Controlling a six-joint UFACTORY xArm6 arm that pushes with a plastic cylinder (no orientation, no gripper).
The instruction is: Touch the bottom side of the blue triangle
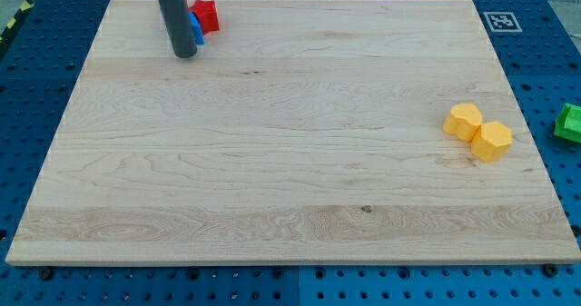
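The blue triangle (197,29) lies near the board's top left, mostly hidden behind my dark rod; only a sliver of its right edge shows. A red block (206,14) sits right behind it, touching or nearly touching. My tip (185,54) rests on the board just below and slightly left of the blue triangle, at its bottom side; whether it touches cannot be told.
The wooden board (290,161) fills the view on a blue pegboard table. Two yellow blocks (463,121) (493,141) sit together at the right. A green block (570,123) lies off the board at the right edge. A marker tag (500,20) is at the top right.
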